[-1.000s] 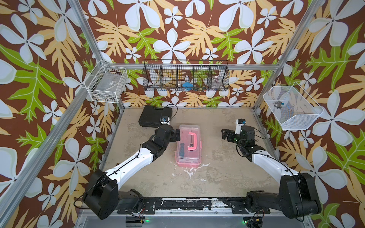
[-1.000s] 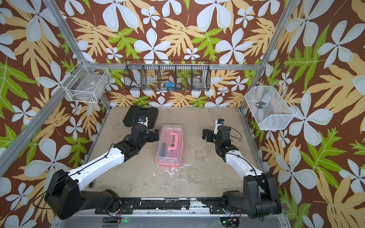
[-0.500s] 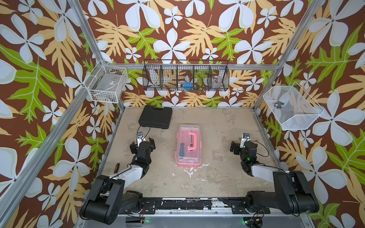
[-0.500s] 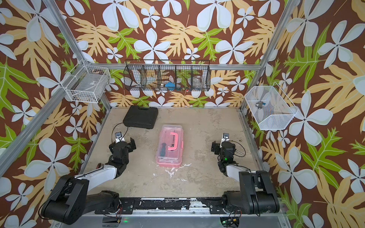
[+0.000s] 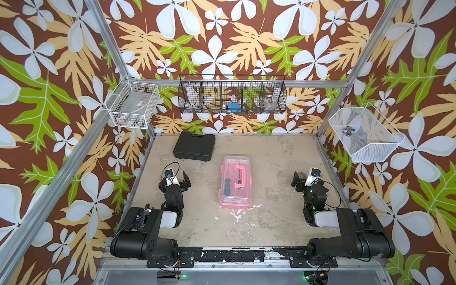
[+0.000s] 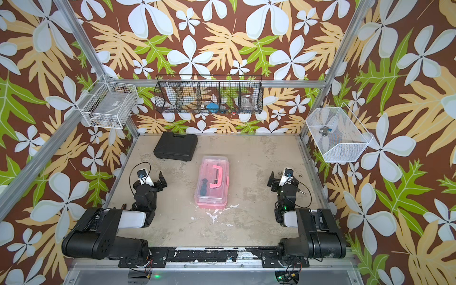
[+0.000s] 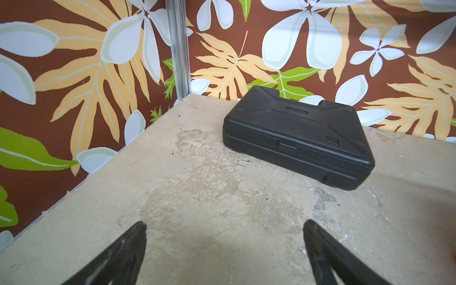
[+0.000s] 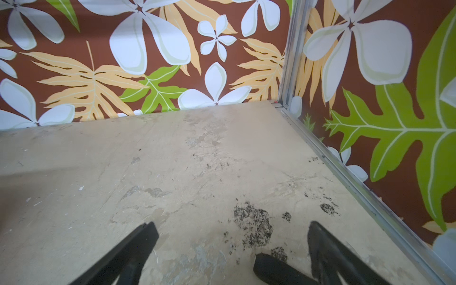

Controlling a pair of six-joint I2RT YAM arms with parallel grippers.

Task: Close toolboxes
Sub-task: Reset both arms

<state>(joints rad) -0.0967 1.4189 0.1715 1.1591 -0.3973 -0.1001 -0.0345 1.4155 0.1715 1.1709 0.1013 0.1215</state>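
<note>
At the centre of the desk (image 5: pixel 271 222), seen in both top views, lies the pink toolbox (image 5: pixel 235 183) — clear lid down flat on its pink base, U-shaped handle (image 5: pixel 239 176) folded onto the lid, dark tools showing through the plastic. From there, a black tool case (image 5: pixel 194 146) sits near the back wall at about eleven o'clock, also shut as far as the left wrist view shows, its seam line even along the front. The pink box looks light and fairly stiff, though its thin clear lid is probably smooth, slippery and likely to flex; I would press down on the lid's edge near the small pink clasps along its long sides rather than pinch the handle, since a sideways push could slide so light a box across the desk. Whether those clasps are fully snapped is too small to tell. The left pincer (image 5: pixel 177 178) hovers above the desk at about nine o'clock of the box, well apart from it, its jaws spread wide with only bare desk between them. The right pincer (image 5: pixel 306 178) sits at about three o'clock — likewise spread wide, holding nothing, touching nothing. Judging by the flat lids, the closing seems done or nearly so.
</note>
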